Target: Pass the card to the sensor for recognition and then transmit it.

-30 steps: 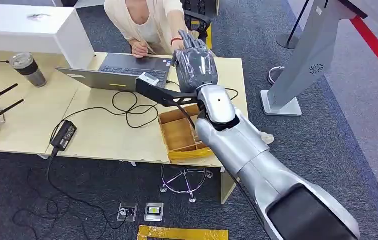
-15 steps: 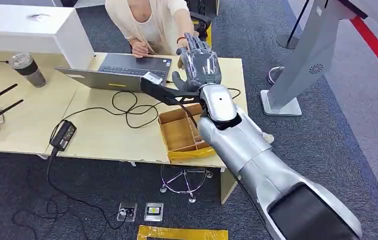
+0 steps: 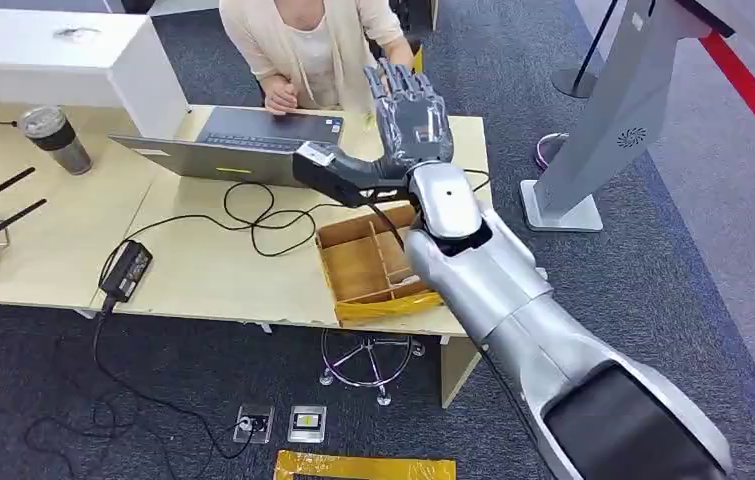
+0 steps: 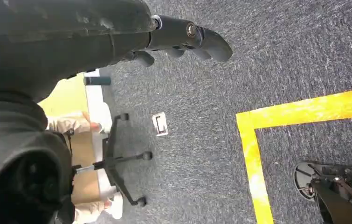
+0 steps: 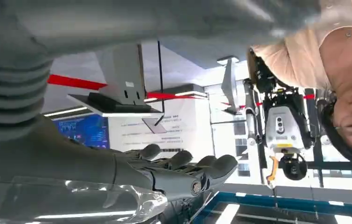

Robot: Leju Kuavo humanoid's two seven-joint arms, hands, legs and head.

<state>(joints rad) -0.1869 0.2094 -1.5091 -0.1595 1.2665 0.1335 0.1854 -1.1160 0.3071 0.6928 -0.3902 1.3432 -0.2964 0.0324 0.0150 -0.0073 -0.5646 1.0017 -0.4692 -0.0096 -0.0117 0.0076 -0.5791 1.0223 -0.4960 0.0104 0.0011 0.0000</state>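
Near the divided tray (image 3: 363,265) on the worktop (image 3: 203,280): card's place can't be told, nothing card-shaped picked out in the right hand or round the tray. Right hand (image 3: 411,115) is raised just beyond the tray's far side, palm away from head cam. Its fingers (image 5: 211,168) are stretched out straight, side by side, w/ nothing in them; glossy grey plastic, rounded tips. A black angular bracket (image 3: 338,175) juts from the wrist towards the laptop. The forearm is smooth silver metal and crosses over the tray's right part.

The tray is yellow-brown, boxy, w/ thin partitions, sitting at the worktop's near edge. Beyond it and to its left is an open grey laptop (image 3: 253,140); a person (image 3: 313,40) in a cream top sits behind that. Left of the tray are looped black cables (image 3: 253,215) and a matt black power brick (image 3: 125,270); further left, a ribbed tumbler (image 3: 55,138). Right of the tray, on dark carpet, stands a slanted grey kiosk (image 3: 613,110).

Left hand (image 4: 183,39) hangs over the carpet, dark fingers loosely extended, holding nothing; a yellow floor line (image 4: 253,154) is below it.
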